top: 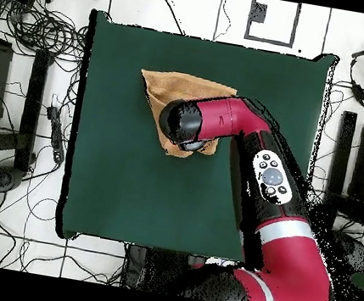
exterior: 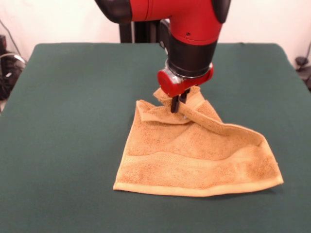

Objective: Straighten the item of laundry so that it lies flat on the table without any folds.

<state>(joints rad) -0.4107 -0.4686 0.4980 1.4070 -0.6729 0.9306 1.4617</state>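
Observation:
The item of laundry is a golden-orange terry towel lying on the green table, right of the middle. Its near hem lies flat and straight, while the far part is folded over into a raised ridge running toward the right corner. My gripper comes straight down onto the far folded edge, its two dark fingers close together and pinching the cloth. From overhead, the towel shows beyond the arm's wrist, which hides the gripper and the towel's near part.
Green table cloth stretches wide on every side of the towel. Cables and equipment lie on the floor around the table. The red arm reaches in from the base side.

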